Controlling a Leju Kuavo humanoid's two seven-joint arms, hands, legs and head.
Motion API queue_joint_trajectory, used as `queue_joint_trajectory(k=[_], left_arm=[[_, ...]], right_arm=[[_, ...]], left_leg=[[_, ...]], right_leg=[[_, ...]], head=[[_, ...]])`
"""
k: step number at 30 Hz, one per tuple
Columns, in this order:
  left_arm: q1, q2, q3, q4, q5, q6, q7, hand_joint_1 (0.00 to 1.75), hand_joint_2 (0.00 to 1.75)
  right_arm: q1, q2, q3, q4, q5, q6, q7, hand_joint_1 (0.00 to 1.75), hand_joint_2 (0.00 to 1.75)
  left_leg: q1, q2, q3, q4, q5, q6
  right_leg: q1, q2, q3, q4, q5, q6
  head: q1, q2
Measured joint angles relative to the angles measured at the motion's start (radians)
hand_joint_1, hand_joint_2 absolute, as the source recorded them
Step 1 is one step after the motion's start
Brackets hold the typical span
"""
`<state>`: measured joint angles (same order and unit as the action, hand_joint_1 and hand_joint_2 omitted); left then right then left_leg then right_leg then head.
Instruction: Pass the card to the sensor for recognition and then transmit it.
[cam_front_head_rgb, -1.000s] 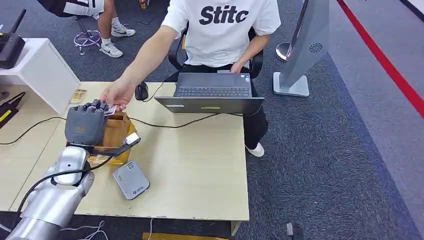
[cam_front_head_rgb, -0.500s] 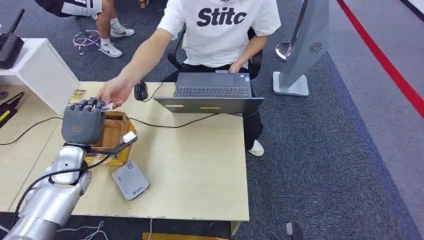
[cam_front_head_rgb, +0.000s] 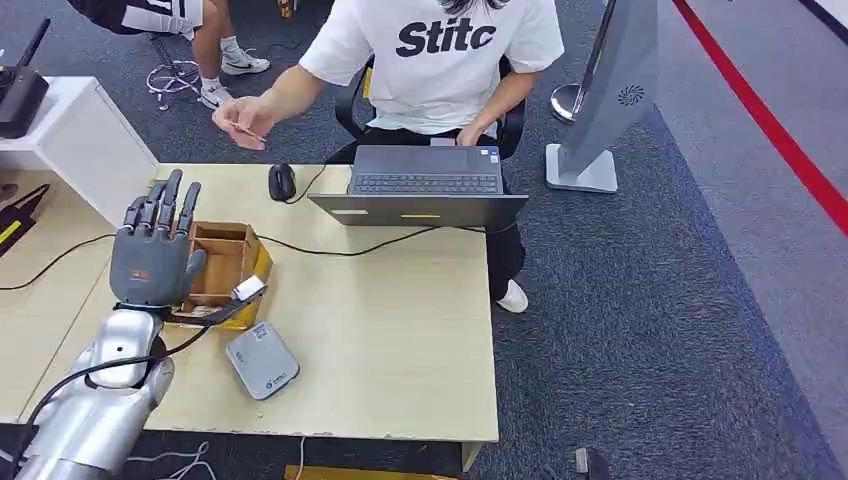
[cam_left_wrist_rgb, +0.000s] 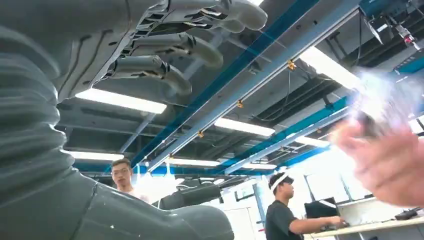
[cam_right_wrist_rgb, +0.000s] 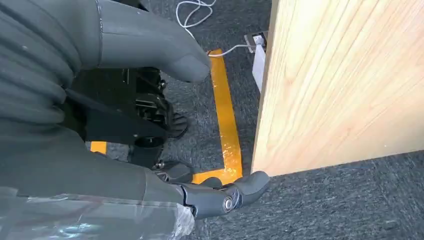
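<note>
My left hand (cam_front_head_rgb: 152, 255) stands raised over the near left of the table, palm away from me, fingers spread upward and holding nothing. Its bare fingers (cam_left_wrist_rgb: 170, 47) also appear against the ceiling in the left wrist view. The card (cam_front_head_rgb: 246, 131) is a thin pale sliver pinched in the hand (cam_front_head_rgb: 238, 116) of a seated person in a white shirt, up beyond the table's far edge. The grey card sensor (cam_front_head_rgb: 262, 361) lies flat on the table near the front edge, to the right of my left forearm. My right hand (cam_right_wrist_rgb: 75, 150) hangs beside the table's near right corner, holding nothing.
A small wooden box (cam_front_head_rgb: 226, 262) sits just to the right of my left hand. A laptop (cam_front_head_rgb: 425, 183) and a black mouse (cam_front_head_rgb: 283, 182) lie at the far edge, with a black cable (cam_front_head_rgb: 340, 250) running across the table. A white cabinet (cam_front_head_rgb: 85, 140) stands far left.
The person has pulled the card out of my left hand and drawn it back past the table's far edge. My left hand's fingers have opened and spread upward.
</note>
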<state>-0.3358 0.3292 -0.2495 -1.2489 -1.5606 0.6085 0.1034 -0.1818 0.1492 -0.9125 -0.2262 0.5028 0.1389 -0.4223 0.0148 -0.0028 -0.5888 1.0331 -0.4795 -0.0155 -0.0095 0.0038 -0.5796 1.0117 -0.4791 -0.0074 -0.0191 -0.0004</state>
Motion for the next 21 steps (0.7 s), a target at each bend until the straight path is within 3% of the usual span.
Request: queue_joint_trajectory(k=[5, 8, 16, 18, 21], left_arm=[[0.003, 0.002, 0.004, -0.004, 0.0, 0.0, -0.001, 0.0, 1.75], [0.03, 0.002, 0.018, -0.034, 0.0, 0.001, -0.031, 0.0, 1.75], [0.209, -0.011, 0.071, -0.19, 0.0, 0.023, -0.142, 0.0, 1.75], [0.25, -0.007, 0.076, -0.211, 0.0, 0.024, -0.138, 0.0, 1.75], [0.3, 0.004, 0.071, -0.208, 0.0, 0.032, -0.063, 0.0, 1.75]], right_arm=[[0.0, 0.0, -0.001, 0.0, 0.0, 0.0, 0.0, 0.0, 1.75], [0.002, 0.0, -0.005, 0.0, -0.006, 0.0, -0.003, 0.0, 1.75], [0.019, -0.001, -0.028, 0.0, -0.031, 0.01, -0.027, 0.0, 1.75], [0.025, -0.002, -0.035, 0.0, -0.037, 0.011, -0.03, 0.0, 1.75], [0.031, -0.003, -0.044, 0.0, -0.043, 0.012, -0.034, 0.0, 1.75]], left_leg=[[0.0, 0.0, 0.0, 0.0, 0.0, 0.0], [0.0, 0.001, 0.0, 0.0, 0.0, 0.0], [0.0, 0.001, 0.0, 0.0, -0.002, 0.0], [0.0, 0.001, 0.0, 0.0, -0.002, 0.0], [0.0, 0.002, 0.0, 0.0, -0.002, 0.0]], right_leg=[[0.0, 0.0, 0.0, 0.0, 0.0, 0.0], [0.0, 0.0, 0.0, 0.0, 0.0, 0.0], [0.0, 0.001, -0.001, 0.0, -0.001, 0.0], [0.0, 0.001, -0.001, 0.0, -0.001, 0.0], [0.0, 0.001, -0.001, 0.0, -0.001, 0.0]], head=[[0.0, 0.0], [0.0, 0.0], [0.0, 0.0], [0.0, 0.0], [0.0, 0.0]])
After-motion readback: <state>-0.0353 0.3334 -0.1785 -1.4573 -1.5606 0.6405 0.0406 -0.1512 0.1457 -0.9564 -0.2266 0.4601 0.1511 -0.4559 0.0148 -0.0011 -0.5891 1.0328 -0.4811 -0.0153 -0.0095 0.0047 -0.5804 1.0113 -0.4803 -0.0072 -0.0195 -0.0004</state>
